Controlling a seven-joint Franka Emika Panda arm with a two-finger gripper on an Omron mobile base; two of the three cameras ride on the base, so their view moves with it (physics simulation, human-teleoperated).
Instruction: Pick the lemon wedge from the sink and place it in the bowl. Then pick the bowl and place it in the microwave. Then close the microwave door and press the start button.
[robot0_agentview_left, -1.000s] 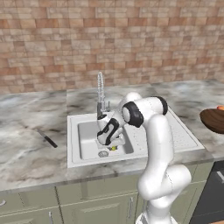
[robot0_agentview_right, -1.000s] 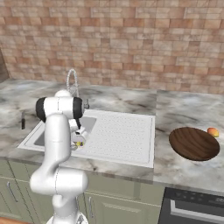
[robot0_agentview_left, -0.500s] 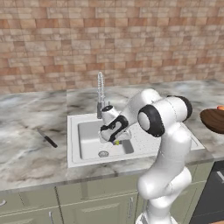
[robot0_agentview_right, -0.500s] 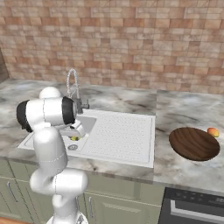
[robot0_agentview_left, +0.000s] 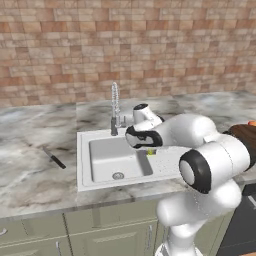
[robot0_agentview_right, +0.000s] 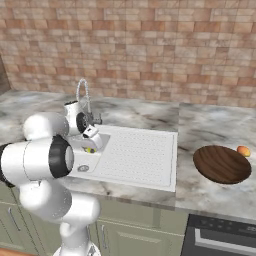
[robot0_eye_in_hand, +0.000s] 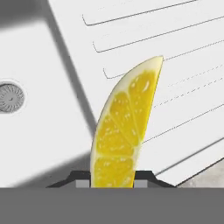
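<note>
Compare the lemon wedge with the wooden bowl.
The lemon wedge is tiny, bright yellow and curved to a point; the bowl is far bigger, dark brown and round. The wedge is held in the tool above the sink; the bowl rests on the counter.

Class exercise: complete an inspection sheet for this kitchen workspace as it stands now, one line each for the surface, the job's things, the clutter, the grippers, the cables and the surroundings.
Surface: marble counter, with a white sink set into it.
Job's things: lemon wedge held above the sink's basin edge; brown bowl on the counter to the right, nothing in it.
Clutter: dark knife left of the sink; small orange fruit behind the bowl.
Grippers: gripper, jaws shut on the lemon wedge.
Cables: nothing seen.
Surroundings: brick wall, chrome faucet, green cabinets below.
</note>
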